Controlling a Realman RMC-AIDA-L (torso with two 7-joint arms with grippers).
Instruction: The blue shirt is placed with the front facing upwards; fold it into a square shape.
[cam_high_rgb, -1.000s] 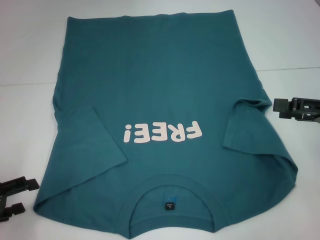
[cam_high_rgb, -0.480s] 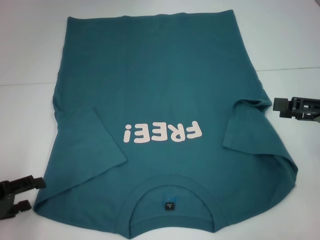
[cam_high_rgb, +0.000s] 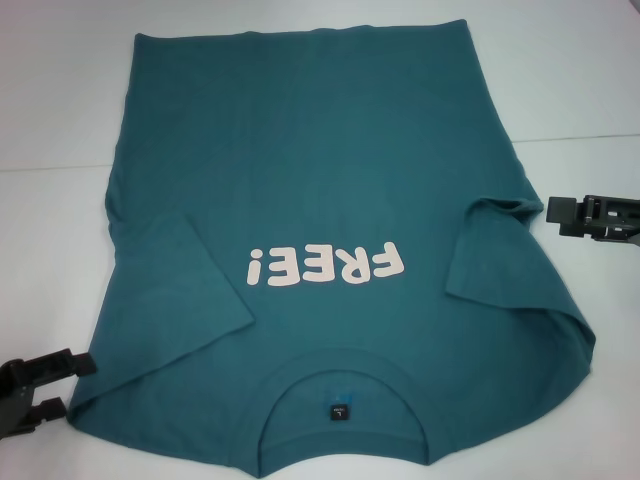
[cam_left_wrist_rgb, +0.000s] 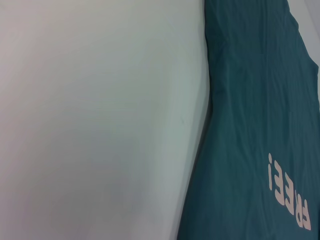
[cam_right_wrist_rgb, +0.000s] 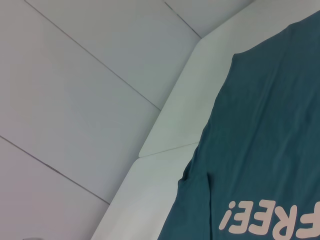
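Two grippers wait at the sides of the flat blue shirt.

The left gripper (cam_high_rgb: 48, 390) sits low on the left, just beside the near corner of the blue shirt (cam_high_rgb: 320, 180), by the shoulder; its two black fingers (cam_high_rgb: 55, 366) stand apart with nothing between them; the shirt lies on the white table (cam_high_rgb: 50, 120) with the pink word up, the collar (cam_high_rgb: 345, 385) close to the robot and the bottom hem far away, so its long way runs away from the robot; both sleeves are tucked in on top; the right gripper (cam_high_rgb: 560, 214) sits on the right, just beside the folded right sleeve (cam_high_rgb: 500, 255), and I cannot tell if it is open or closed; I think the left gripper is nearer to a corner it can grab.
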